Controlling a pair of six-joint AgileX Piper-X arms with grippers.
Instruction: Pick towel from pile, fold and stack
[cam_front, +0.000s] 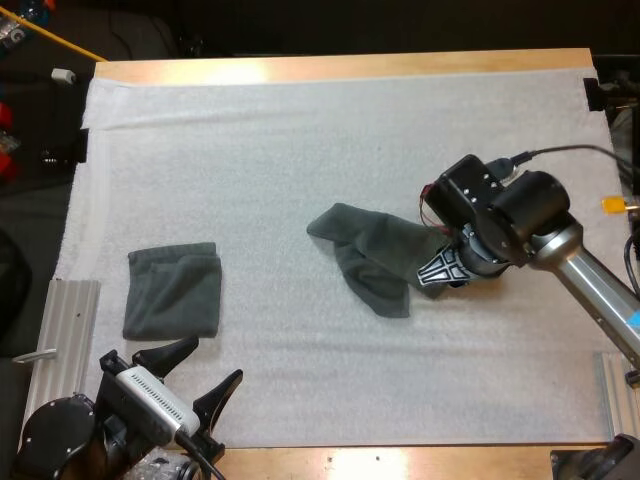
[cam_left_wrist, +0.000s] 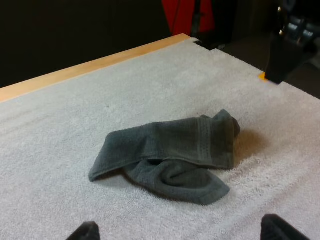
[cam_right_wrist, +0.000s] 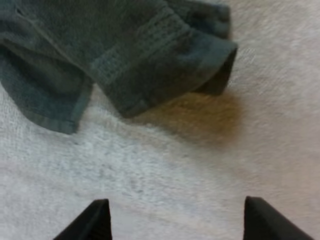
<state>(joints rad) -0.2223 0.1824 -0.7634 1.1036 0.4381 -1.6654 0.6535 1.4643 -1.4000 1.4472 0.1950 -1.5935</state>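
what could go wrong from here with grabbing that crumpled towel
1. The right gripper stands open, short of the crumpled towel; shutting here might pinch the white mat instead.
2. The towel lies doubled over itself, so a grab could catch several layers and hinder spreading.
3. The folded towel lies near the open left gripper; a careless move may ruffle it.

The crumpled towel (cam_front: 370, 258): matt terry cloth, nubby pile, ribbed woven band near the hem. The folded towel (cam_front: 173, 292): same cloth. White mat (cam_front: 300, 150): matt, rough-grained. Wooden table (cam_front: 340, 66): smooth, faint sheen.
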